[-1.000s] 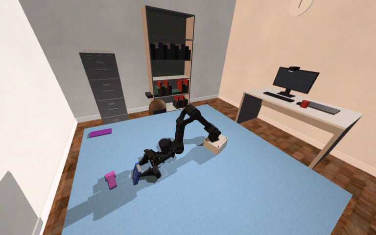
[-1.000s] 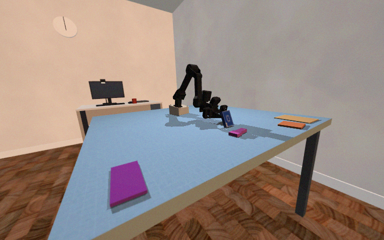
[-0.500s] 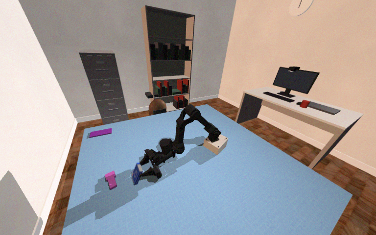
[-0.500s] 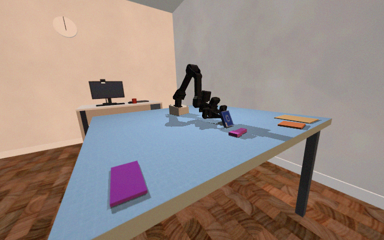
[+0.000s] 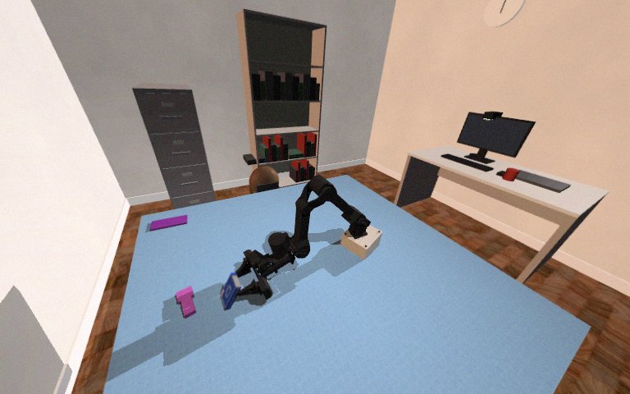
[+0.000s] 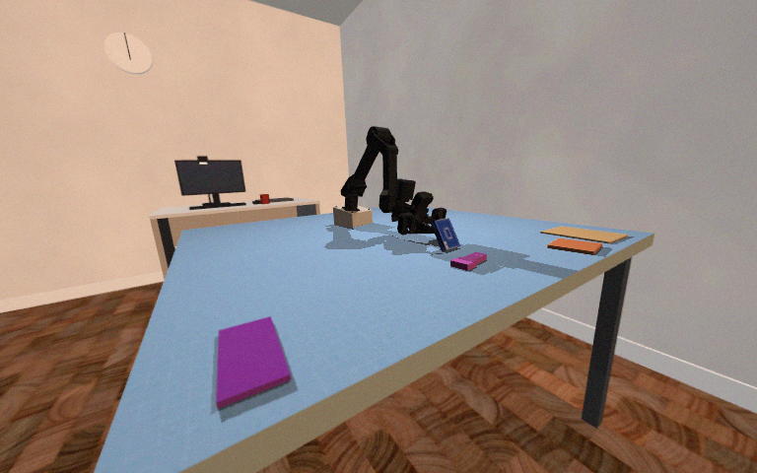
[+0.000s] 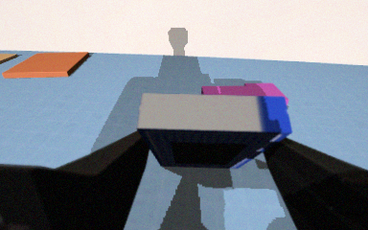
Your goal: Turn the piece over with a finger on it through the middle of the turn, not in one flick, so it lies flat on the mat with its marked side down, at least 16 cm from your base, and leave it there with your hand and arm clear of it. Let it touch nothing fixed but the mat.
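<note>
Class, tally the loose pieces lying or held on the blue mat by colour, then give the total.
Blue: 1, the blue piece in the gripper
Magenta: 2, T-shaped block, flat slab
Orange: 1, orange slab
Tan: 1, tan slab
Total: 5

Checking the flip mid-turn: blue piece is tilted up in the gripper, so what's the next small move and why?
Probably keep tipping it over, easing the top edge away from the base. The gripper is shut on the blue piece, which stands steeply on edge on the blue mat, marked face outward. Lower slowly while gripped: the pink T-shaped block lies just beyond, and the piece should not land on it.
</note>
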`<state>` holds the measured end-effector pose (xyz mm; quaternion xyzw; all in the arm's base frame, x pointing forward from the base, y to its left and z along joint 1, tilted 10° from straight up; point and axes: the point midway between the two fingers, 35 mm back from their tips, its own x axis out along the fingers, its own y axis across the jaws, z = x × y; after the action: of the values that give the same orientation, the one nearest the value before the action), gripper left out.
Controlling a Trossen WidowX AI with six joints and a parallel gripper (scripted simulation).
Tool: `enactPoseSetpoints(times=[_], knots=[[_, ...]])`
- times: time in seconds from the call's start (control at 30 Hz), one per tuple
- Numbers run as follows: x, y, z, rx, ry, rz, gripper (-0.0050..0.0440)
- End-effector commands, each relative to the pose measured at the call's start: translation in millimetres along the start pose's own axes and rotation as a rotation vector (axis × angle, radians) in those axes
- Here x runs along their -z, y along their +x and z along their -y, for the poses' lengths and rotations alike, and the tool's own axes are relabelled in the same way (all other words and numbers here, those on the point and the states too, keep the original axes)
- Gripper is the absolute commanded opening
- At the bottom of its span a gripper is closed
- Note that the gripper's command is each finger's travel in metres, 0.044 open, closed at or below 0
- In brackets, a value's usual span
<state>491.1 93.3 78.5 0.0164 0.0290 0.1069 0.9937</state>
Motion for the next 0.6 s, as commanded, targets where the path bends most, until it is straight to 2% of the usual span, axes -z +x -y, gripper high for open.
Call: enactPoseSetpoints(times=[0.0, 0.57], knots=[[4.7, -0.8, 0.0, -0.001, 0.000, -0.008, 0.0000], [7.7, -3.7, 0.1, -0.001, 0.001, -0.008, 0.0000]])
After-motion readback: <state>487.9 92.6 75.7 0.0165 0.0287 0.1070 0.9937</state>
